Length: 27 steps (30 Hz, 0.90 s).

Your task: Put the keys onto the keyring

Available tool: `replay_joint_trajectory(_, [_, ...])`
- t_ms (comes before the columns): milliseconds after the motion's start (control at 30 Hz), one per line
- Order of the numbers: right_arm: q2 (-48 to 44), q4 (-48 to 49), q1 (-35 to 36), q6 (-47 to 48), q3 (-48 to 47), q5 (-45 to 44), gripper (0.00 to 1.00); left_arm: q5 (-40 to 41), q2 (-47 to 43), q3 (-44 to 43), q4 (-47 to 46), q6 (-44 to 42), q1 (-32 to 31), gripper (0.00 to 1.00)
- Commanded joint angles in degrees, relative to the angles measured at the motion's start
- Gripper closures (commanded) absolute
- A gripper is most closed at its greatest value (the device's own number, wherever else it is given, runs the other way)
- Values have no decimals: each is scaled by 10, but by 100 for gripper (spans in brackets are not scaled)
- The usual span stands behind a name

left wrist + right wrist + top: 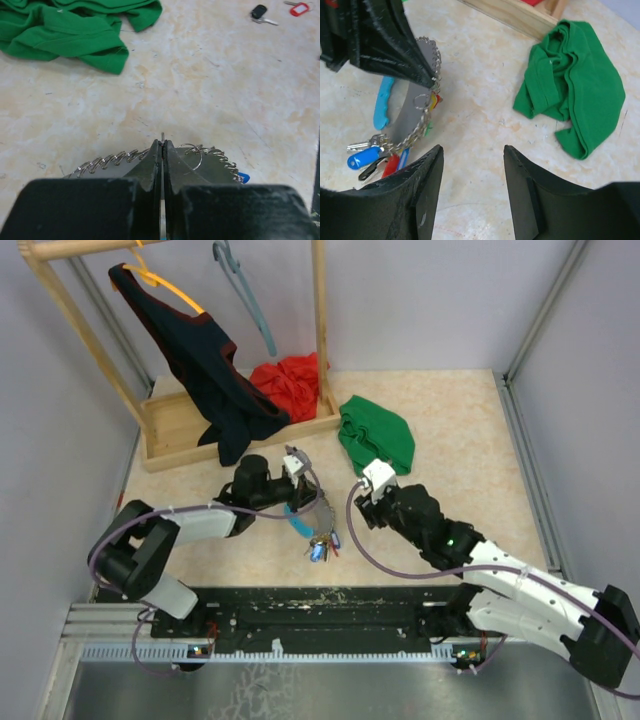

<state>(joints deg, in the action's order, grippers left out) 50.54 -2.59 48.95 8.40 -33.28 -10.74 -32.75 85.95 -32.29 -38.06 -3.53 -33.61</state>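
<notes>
My left gripper (298, 502) is shut on the wire of the keyring (308, 520) and holds it upright on the table. In the left wrist view the wire end sticks out between the shut jaws (163, 141), with small rings strung along the wire (102, 162). In the right wrist view the keyring (425, 122) carries a light-blue segment (382, 102) and a cluster of keys (370, 155) with blue and red tags. Yellow (435, 99) and green (428, 129) tags show on the ring. My right gripper (472, 152) is open and empty, just right of the ring.
A green cloth (377, 435) lies behind the right gripper. A wooden clothes rack (180, 420) with a dark garment and a red cloth (290, 380) stands at the back left. A black-headed key (260, 12) and a red tag (299, 9) lie loose farther off.
</notes>
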Motion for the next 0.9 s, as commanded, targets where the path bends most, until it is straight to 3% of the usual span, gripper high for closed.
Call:
replay_joint_trajectory(0, [-30, 34, -3, -64, 27, -38, 48, 43, 66, -91, 68, -6, 3, 98])
replay_joint_trajectory(100, [-36, 33, -3, -76, 35, -32, 48, 57, 104, -130, 96, 4, 4, 91])
replay_joint_trajectory(333, [-52, 23, -3, -107, 53, -56, 44, 96, 73, -123, 107, 72, 31, 58])
replay_joint_trajectory(633, [-52, -54, -2, -155, 28, -105, 31, 167, -136, -1, 143, 161, 81, 20])
replay_joint_trajectory(767, [-71, -42, -2, -204, 35, -167, 18, 238, -256, 30, 228, 190, 81, 16])
replay_joint_trajectory(867, [-97, -62, -2, -248, 38, -221, 17, 281, -338, 51, 289, 232, 81, 8])
